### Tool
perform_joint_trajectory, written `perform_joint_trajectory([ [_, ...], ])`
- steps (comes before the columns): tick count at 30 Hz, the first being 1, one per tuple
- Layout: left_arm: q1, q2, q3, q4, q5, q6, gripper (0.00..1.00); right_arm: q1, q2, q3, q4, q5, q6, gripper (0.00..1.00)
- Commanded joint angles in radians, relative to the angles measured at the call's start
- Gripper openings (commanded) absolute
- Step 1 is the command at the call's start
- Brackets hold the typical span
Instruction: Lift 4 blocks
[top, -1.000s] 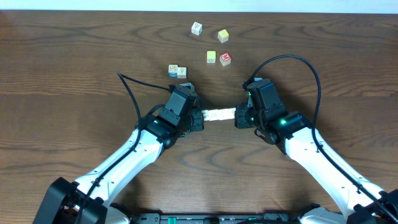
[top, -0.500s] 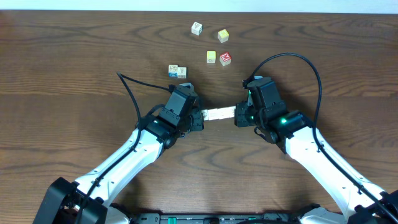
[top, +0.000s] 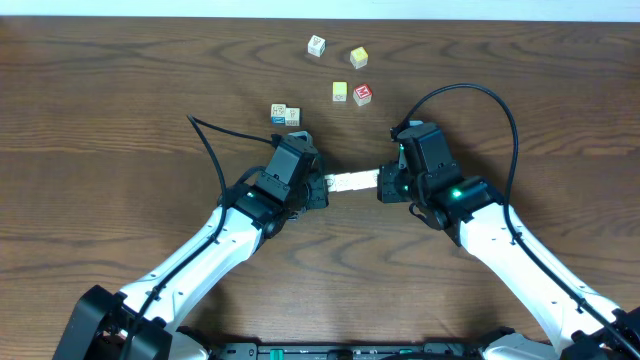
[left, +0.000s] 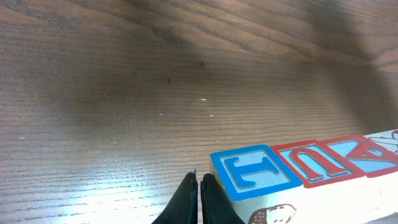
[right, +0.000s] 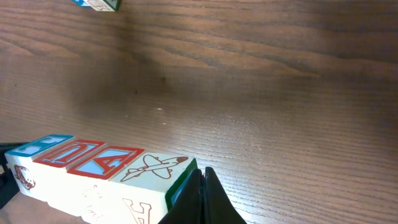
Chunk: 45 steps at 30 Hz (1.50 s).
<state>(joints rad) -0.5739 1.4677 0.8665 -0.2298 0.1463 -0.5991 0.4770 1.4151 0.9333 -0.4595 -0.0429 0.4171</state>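
- Step in hand: the squeeze-lift. The four alphabet blocks (top: 352, 182) sit end to end in one short row at mid-table, pinched between the two arms.
- Left gripper (top: 322, 187): jaws fully together, nothing between them; its tip butts the blue "T" block (left: 252, 174) at the row's left end.
- Right gripper (top: 383, 186): jaws also pressed together and empty, tip against the airplane block (right: 152, 168) at the other end.
- Next move calls for both arms rising together, with even inward pressure and equal speed; otherwise the middle blocks may buckle out.
- The row is clear of the wooden table (top: 120, 120), not resting on it. Well off.
- The contact faces are cut off at the wrist views' lower edge.
- Spare cubes (top: 285, 115) lie well apart, behind.
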Motion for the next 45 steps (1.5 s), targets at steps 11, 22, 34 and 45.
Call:
perform_joint_trajectory([
  [11,-0.054,-0.034,0.106,0.050,0.200,0.007,0.07,0.061,-0.011,0.035,0.021,-0.275,0.000,0.01],
  [22,-0.054,-0.034,0.118,0.036,0.192,0.018,0.07,0.061,-0.011,0.040,0.021,-0.276,0.000,0.01],
  [34,-0.054,-0.034,0.156,-0.005,0.174,0.041,0.07,0.061,-0.011,0.062,0.002,-0.261,-0.012,0.01],
  [45,-0.054,-0.034,0.159,-0.006,0.174,0.041,0.07,0.061,-0.011,0.062,0.000,-0.261,-0.011,0.01],
])
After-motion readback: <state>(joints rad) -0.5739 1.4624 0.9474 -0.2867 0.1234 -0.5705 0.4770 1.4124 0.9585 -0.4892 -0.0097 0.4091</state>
